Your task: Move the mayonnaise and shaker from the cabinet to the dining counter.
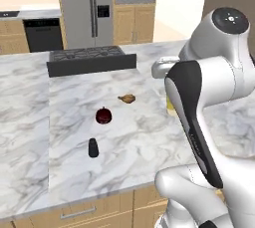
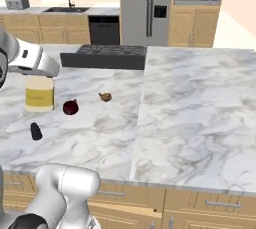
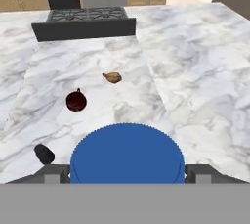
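Note:
The mayonnaise [image 2: 40,94], a pale-yellow jar with a blue lid [image 3: 128,155], stands upright at the left part of the dining counter [image 2: 190,108]. My gripper [image 3: 127,173] comes down over it, with a finger against each side of the lid, shut on the jar. Whether the jar's base rests on the marble or hangs just above it I cannot tell. In the left base view my arm hides all but a yellow sliver of the mayonnaise [image 1: 170,105]. The black shaker [image 1: 93,148] [image 2: 36,131] [image 3: 44,154] stands on the counter, nearer the front edge and apart from the jar. The cabinet is out of view.
A dark red round item [image 1: 103,115] [image 2: 70,107] and a small brown item [image 1: 128,98] [image 2: 105,97] lie on the marble beyond the shaker. The black gas hob [image 1: 89,58] [image 2: 107,55] sits at the back. Wide bare marble stretches to the right.

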